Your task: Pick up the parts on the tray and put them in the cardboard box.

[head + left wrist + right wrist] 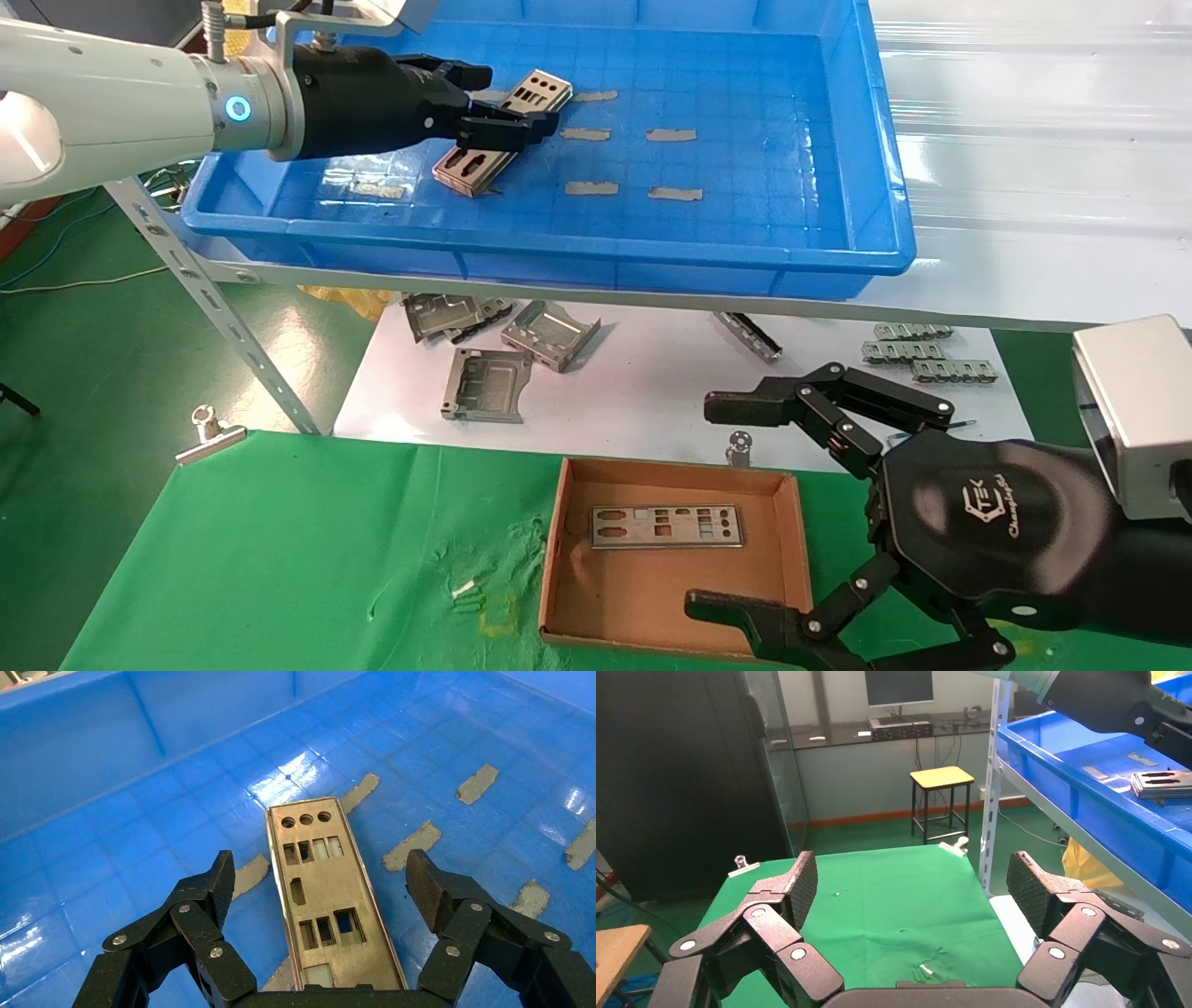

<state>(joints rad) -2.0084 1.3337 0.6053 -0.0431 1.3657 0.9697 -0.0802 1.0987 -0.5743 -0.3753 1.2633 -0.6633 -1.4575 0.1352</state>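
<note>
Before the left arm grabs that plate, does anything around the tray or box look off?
One oddity: metal brackets and more plates lie loose on the white sheet under the tray, outside it. In the tray, the plate lies flat between the open left claw's fingers. One plate sits flat in the box. Right claw open beside it.

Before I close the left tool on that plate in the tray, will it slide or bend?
The plate lies flat on other stacked plates in the tray, so it may skate when the open left tool touches it. It looks thin and heavily punched, so probably light and somewhat springy. Its raised edge rim should give the fingers some purchase.
</note>
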